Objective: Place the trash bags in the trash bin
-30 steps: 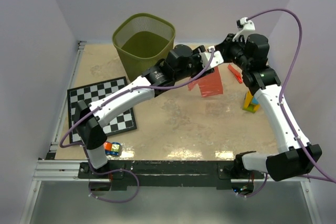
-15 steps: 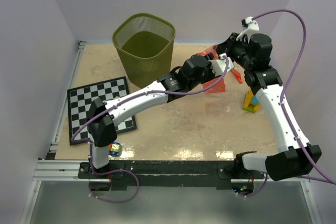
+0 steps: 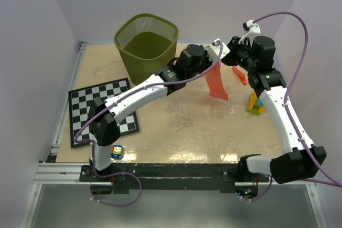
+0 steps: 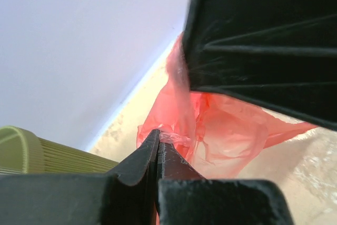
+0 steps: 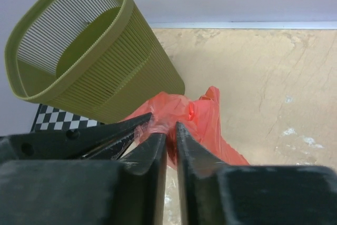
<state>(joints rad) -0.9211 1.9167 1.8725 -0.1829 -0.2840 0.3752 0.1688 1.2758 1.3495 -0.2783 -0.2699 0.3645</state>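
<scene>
— Where is the trash bag (image 3: 216,83)?

— Up off the desk (image 3: 187,126), hanging as a crumpled red sheet at the far side, right of centre. It is to the right of the trash bin (image 3: 140,63), clear of it and not inside. I cannot tell whether its lower edge touches the desk.

— What holds it?

— The left fingers (image 4: 138,163) are pressed together on a fold of the film at the bag's top. The left wrist view shows the red plastic pinched right at their tips.

— And the right fingers (image 5: 152,154)?

— They meet the same bunched top from the right. They stand a little apart, with a narrow slot between them and the film just at their tips. From the right wrist view the left arm's black fingers come in from the left and touch that fold.

— Anything else red?

— A small red strip (image 3: 239,75) lies flat on the desk, just right of the hanging bag.

— And around them?

— Toy blocks (image 3: 255,105) stand near the right edge, nearer than the strip. A checkerboard (image 3: 80,102) lies at the left, on the near side of the bin.
</scene>
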